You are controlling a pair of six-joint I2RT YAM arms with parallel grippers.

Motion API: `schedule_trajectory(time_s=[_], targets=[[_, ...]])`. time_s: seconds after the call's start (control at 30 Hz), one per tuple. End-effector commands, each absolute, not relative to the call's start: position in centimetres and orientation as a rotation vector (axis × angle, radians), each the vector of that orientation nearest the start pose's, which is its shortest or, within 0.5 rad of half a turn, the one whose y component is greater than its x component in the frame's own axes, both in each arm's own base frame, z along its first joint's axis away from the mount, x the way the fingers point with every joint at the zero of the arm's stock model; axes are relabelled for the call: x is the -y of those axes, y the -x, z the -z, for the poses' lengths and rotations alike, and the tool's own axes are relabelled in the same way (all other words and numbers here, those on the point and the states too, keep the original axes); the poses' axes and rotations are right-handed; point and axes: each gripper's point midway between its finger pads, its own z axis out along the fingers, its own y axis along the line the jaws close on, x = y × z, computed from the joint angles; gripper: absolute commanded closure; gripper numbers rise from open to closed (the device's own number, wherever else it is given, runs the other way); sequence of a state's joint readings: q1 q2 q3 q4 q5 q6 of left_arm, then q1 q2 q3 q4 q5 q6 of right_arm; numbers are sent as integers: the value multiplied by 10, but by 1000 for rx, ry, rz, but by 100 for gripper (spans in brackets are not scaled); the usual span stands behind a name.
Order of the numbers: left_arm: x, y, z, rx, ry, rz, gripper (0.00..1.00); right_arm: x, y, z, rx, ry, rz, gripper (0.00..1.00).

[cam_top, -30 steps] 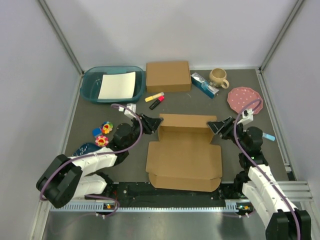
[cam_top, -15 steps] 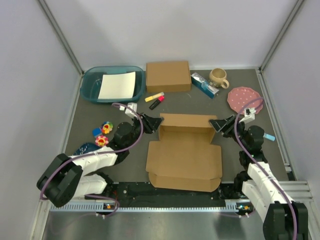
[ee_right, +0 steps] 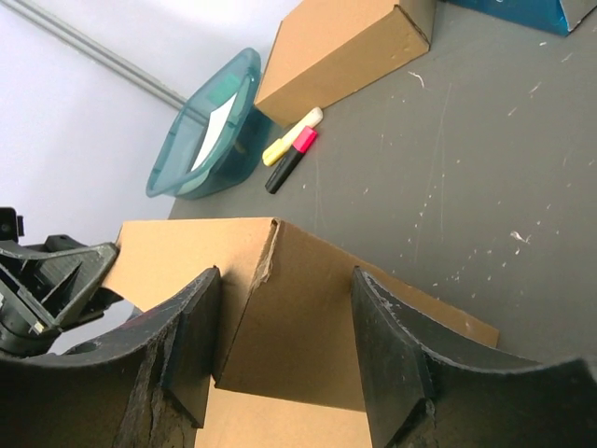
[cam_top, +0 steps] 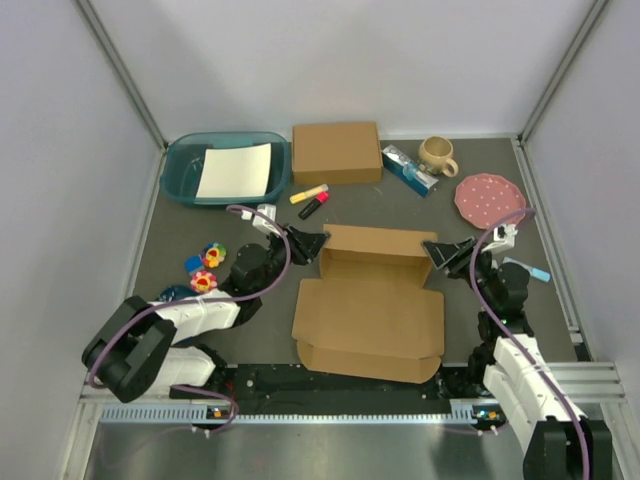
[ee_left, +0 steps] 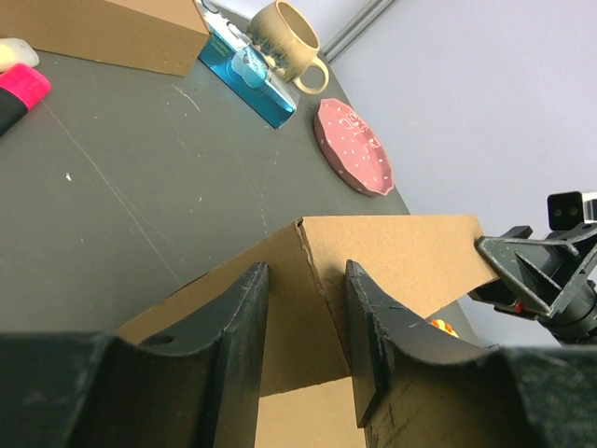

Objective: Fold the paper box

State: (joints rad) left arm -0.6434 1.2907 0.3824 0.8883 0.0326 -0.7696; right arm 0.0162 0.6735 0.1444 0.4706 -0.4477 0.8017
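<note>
Box [cam_top: 368, 310] sits mid-worktop [cam_top: 400, 205], back wall up: my right claw [cam_top: 437, 250] straddles its right rear corner, jaws apart, my left claw [cam_top: 313, 243] hugs the left corner, grip I cannot tell, so an uneven squeeze could crumple or drop that wall.

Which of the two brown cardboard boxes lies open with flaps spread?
The paper box, the nearer and larger one: its sheet lies flat, one wall raised. The smaller box behind it is closed.
</note>
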Motion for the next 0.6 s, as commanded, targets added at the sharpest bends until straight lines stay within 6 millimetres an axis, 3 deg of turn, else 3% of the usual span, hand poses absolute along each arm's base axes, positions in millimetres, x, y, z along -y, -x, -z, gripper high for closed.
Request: schedule_trajectory(time_s=[0.0,0.3,0.57], targets=[[250,-238,-40,-2218,-7,959,61,-112,-246,-98,-1903,-388,-992,65],[246,-236,-32,-2234,-9,935,62,-107,-240,-79,-1977,-463,-955,73],[242,-222,-17,-2249,-1,972,62,-106,-227,-64,-2033,-556,-967,69]])
